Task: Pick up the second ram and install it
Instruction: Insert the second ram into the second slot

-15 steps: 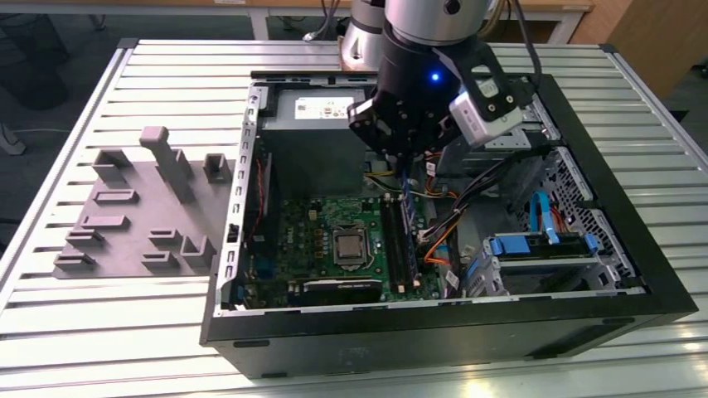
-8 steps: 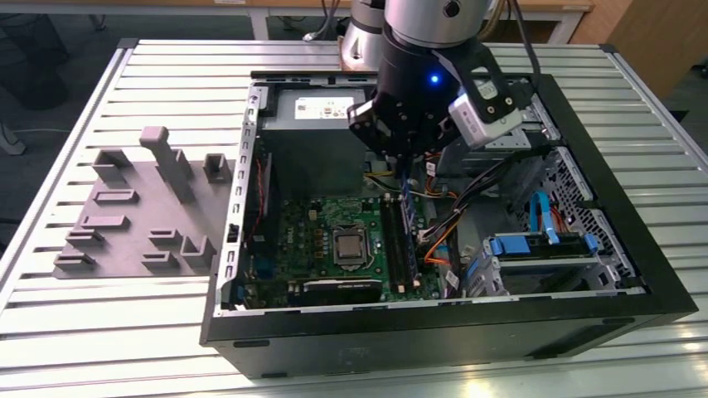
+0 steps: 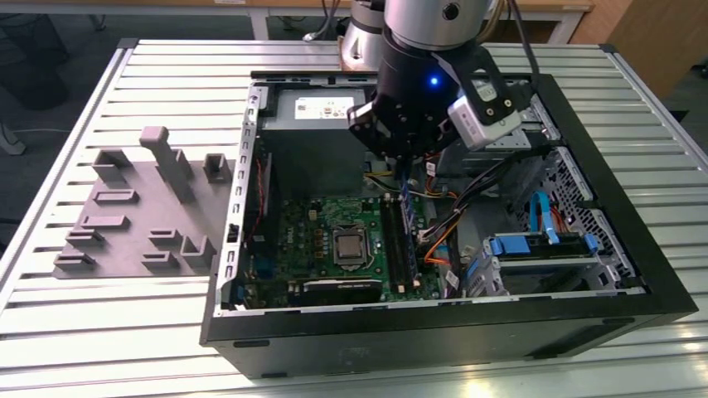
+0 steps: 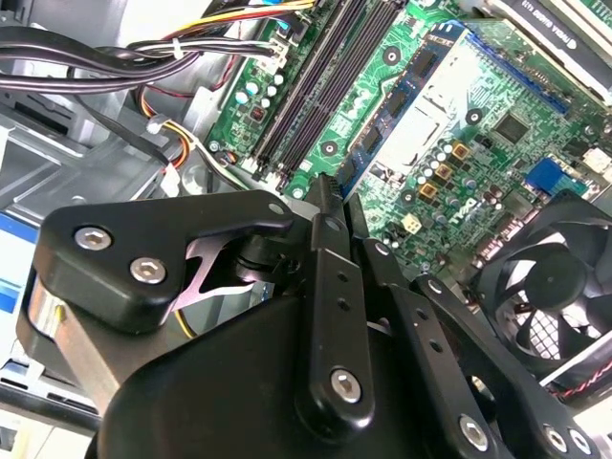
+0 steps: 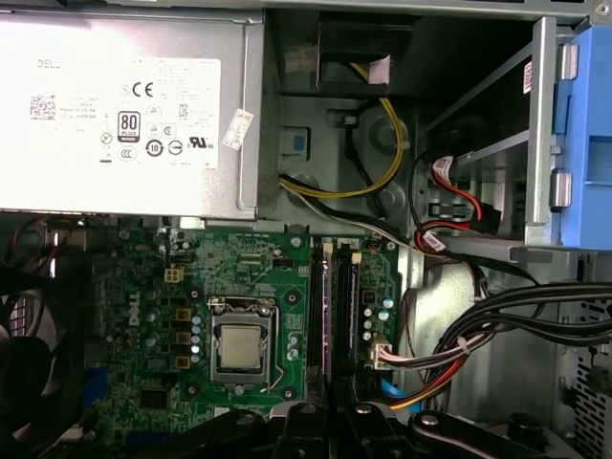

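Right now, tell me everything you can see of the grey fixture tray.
The grey fixture tray is a matte, plastic-looking slab lying flat on the slatted metal table, close beside the open computer case, on the exterior view's left. Blocky uprights of differing heights and low rectangular holders rise from it.

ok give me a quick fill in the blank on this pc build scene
1. The grey fixture tray lies on the slatted table, on the exterior view's ___ of the open computer case.
2. The gripper hangs inside the case over the long memory slots, whose colour is ___.
3. In the first wrist view the processor sits on a motherboard whose colour is ___.

Missing words: left; black; green
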`<state>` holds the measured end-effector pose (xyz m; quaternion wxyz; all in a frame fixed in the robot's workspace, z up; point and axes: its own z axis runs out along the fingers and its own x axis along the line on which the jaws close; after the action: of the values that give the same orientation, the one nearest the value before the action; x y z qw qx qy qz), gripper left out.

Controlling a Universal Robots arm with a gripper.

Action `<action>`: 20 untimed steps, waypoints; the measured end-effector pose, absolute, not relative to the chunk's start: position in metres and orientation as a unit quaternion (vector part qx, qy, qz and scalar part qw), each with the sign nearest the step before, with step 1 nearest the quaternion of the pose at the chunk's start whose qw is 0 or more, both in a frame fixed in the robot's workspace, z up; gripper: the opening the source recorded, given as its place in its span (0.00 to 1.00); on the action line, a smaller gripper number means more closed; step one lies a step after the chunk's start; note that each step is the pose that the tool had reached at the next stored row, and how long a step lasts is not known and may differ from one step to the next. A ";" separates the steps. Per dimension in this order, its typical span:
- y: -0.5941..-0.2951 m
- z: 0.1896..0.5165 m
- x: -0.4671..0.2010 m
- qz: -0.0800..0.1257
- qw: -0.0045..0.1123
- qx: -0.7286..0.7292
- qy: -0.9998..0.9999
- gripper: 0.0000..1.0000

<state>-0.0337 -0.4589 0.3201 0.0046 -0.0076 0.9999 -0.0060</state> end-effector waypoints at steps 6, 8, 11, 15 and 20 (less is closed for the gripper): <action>-0.459 0.318 -0.034 -0.006 0.005 -0.008 1.000 0.14; -0.459 0.317 -0.034 -0.006 0.005 -0.008 1.000 0.14; -0.459 0.316 -0.034 -0.006 0.005 -0.008 1.000 0.14; -0.459 0.315 -0.034 -0.006 0.005 -0.008 1.000 0.14; -0.459 0.312 -0.034 -0.006 0.005 -0.008 1.000 0.14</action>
<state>-0.0337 -0.4589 0.3123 0.0046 -0.0076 0.9999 -0.0061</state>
